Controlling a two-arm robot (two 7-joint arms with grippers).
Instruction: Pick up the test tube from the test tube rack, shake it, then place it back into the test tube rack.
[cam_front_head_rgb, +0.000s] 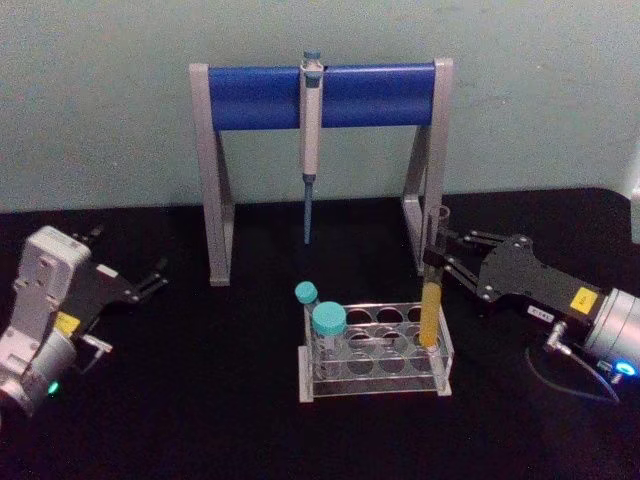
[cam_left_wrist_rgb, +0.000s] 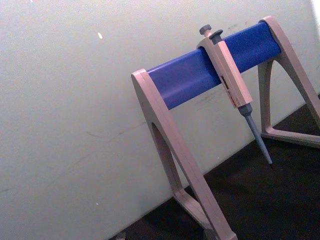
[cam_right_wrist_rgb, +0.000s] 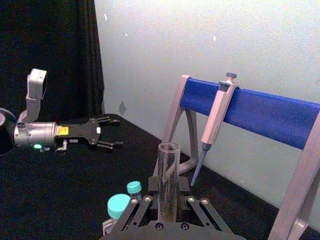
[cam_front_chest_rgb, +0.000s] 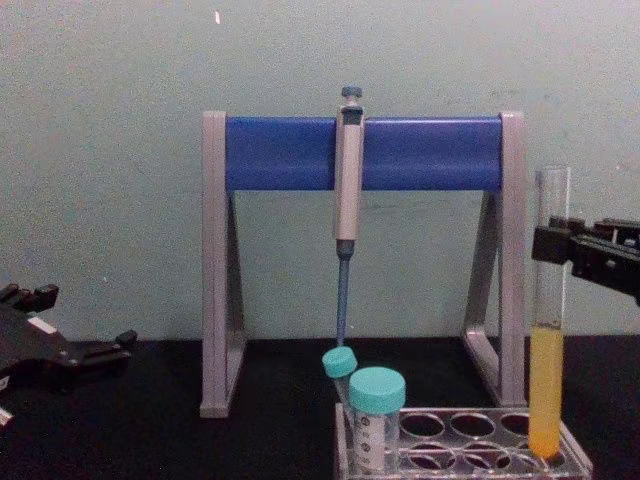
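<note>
Fingers on my right (cam_front_head_rgb: 468, 238) are clamping the test tube (cam_front_head_rgb: 432, 300) upright over the rack (cam_front_head_rgb: 375, 385); left fingers (cam_right_wrist_rgb: 111, 145) are hanging apart.

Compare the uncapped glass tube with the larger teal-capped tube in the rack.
The test tube is taller and slimmer; the teal-capped tube is short and stout. The test tube is open-topped with yellow-orange liquid; the teal-capped tube is closed, its contents unclear. The right gripper clasps the test tube; the teal-capped tube stands untouched. Only the teal-capped tube stands upright in the test tube rack.
</note>
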